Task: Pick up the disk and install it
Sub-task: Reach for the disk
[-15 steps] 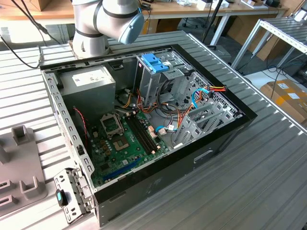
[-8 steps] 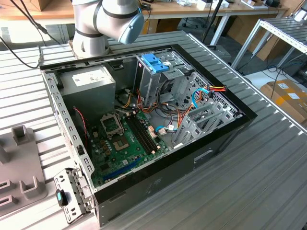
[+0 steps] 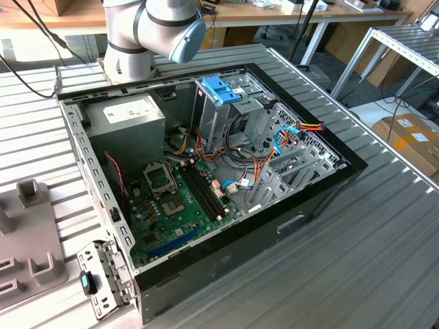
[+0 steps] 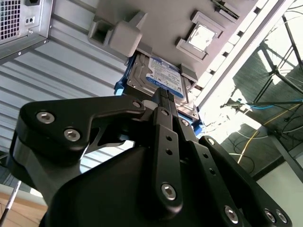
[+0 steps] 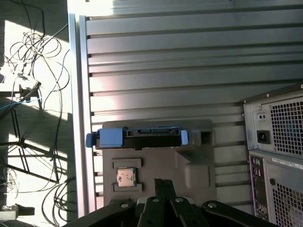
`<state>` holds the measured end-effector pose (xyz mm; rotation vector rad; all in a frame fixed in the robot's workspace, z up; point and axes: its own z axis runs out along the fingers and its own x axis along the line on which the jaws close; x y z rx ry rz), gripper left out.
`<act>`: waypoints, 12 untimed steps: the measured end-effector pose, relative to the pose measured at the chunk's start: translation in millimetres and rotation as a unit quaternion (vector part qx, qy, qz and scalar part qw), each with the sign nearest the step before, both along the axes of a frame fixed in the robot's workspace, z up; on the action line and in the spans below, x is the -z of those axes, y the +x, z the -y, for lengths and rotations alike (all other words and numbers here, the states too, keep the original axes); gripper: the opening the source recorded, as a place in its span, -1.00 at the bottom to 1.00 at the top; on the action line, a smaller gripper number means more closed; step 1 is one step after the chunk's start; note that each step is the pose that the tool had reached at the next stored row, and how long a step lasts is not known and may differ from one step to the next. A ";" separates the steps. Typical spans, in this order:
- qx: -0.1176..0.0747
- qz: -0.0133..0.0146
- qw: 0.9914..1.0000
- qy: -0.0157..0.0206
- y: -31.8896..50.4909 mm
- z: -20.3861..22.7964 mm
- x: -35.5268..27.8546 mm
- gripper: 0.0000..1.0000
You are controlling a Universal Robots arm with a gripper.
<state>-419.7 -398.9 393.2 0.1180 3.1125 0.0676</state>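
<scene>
The disk (image 4: 163, 75), a silver hard drive with a white-and-blue label and blue side rails, rests in a slot of a grey fixture (image 4: 156, 19) on the slatted table. In the first wrist view the disk (image 5: 151, 135) shows edge-on, with a blue rail end at each side. My black gripper (image 4: 163, 97) hovers short of the disk, not touching it, fingers shut together with nothing between them. In the first wrist view the gripper (image 5: 161, 182) points toward the fixture (image 5: 199, 165). The open computer case (image 3: 206, 178) holds a metal drive cage (image 3: 226, 110) with a blue handle.
A small square chip (image 5: 126, 177) lies in a fixture pocket near the disk. The computer's rear panel (image 5: 279, 156) stands close beside the fixture. Past the table edge (image 5: 81, 118) cables lie on the floor. A grey power-supply box (image 3: 130, 116) sits inside the case.
</scene>
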 end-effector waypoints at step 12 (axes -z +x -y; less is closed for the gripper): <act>0.000 0.000 1.000 0.000 -6.0 0.0 0.0 -0.79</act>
